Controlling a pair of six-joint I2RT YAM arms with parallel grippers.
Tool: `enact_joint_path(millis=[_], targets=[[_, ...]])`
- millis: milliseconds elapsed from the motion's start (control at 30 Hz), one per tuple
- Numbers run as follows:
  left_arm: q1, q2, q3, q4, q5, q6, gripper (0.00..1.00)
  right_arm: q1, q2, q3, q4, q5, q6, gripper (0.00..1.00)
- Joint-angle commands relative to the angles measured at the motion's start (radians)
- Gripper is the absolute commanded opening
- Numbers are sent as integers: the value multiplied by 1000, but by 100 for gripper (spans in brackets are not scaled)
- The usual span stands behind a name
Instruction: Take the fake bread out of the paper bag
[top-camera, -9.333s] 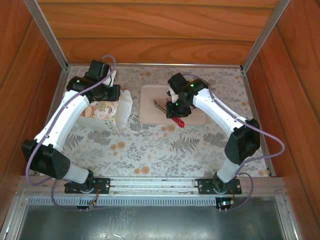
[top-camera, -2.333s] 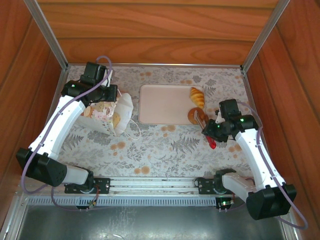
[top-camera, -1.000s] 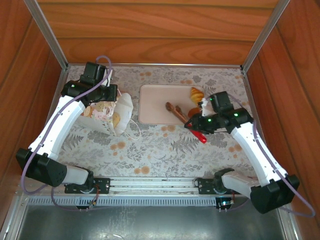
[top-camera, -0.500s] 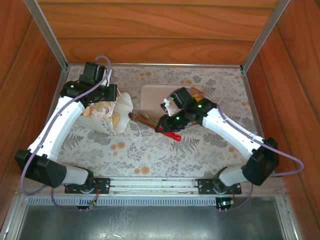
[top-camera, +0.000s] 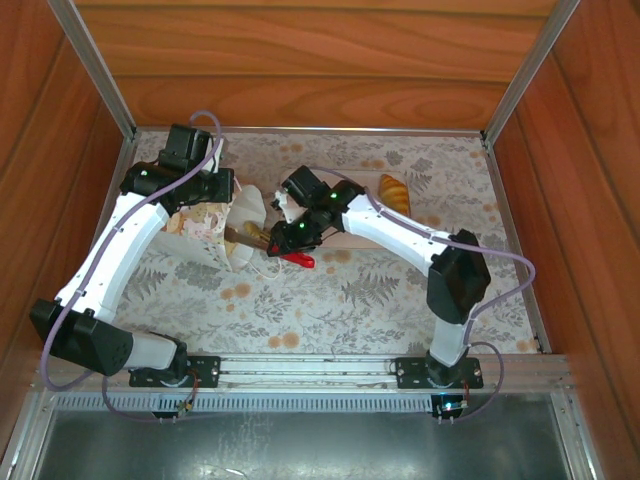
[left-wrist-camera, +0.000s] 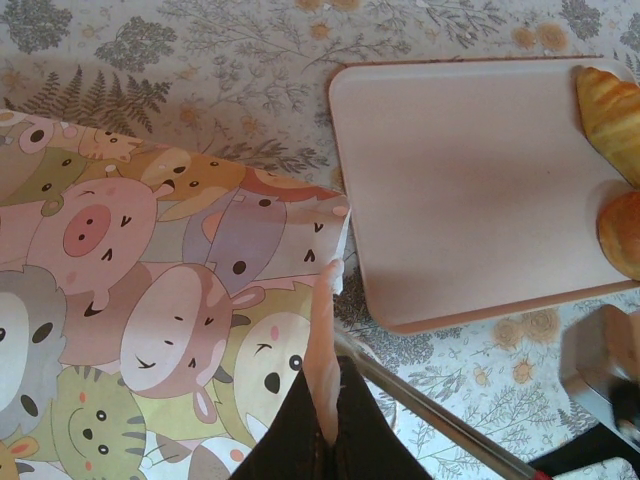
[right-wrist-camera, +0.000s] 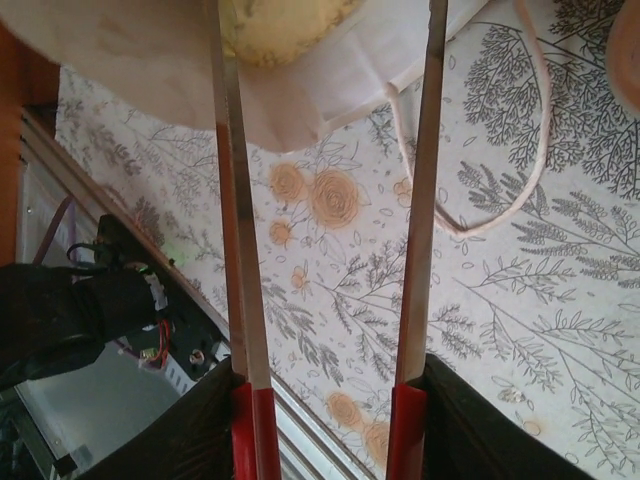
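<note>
Golden-brown, probably foam or hollow plastic: the fake bread (right-wrist-camera: 285, 20) should be light, fairly stiff, smooth and rounded, so likely to slip from thin fingers. Best taken across the widest part of a roll.

- One yellowish roll sits just inside the mouth of the paper bag (left-wrist-camera: 150, 300).
- A croissant (left-wrist-camera: 608, 100) and a round roll (left-wrist-camera: 622, 235) lie on the tray (left-wrist-camera: 470, 180).
- The bag lies on its side on the bench (top-camera: 330, 290), mouth toward the tray. It is thin, floppy paper with a cartoon-animal print.
- The left end effector (left-wrist-camera: 325, 330) is pinched tight on the bag wall.
- The right end effector (right-wrist-camera: 325, 30) is at the bag mouth, fingers parted either side of the roll and not yet closed on it.
</note>
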Motion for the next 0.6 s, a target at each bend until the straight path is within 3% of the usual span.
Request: enact_joint_path(millis=[0, 333, 567], targets=[[9, -26, -2, 16, 1, -6, 0, 0, 20, 62, 1, 1, 4, 47], [9, -26, -8, 17, 1, -6, 0, -15, 93, 73, 68, -152, 37, 49], [9, -30, -10, 15, -4, -5, 0, -17, 58, -1, 139, -219, 73, 44]])
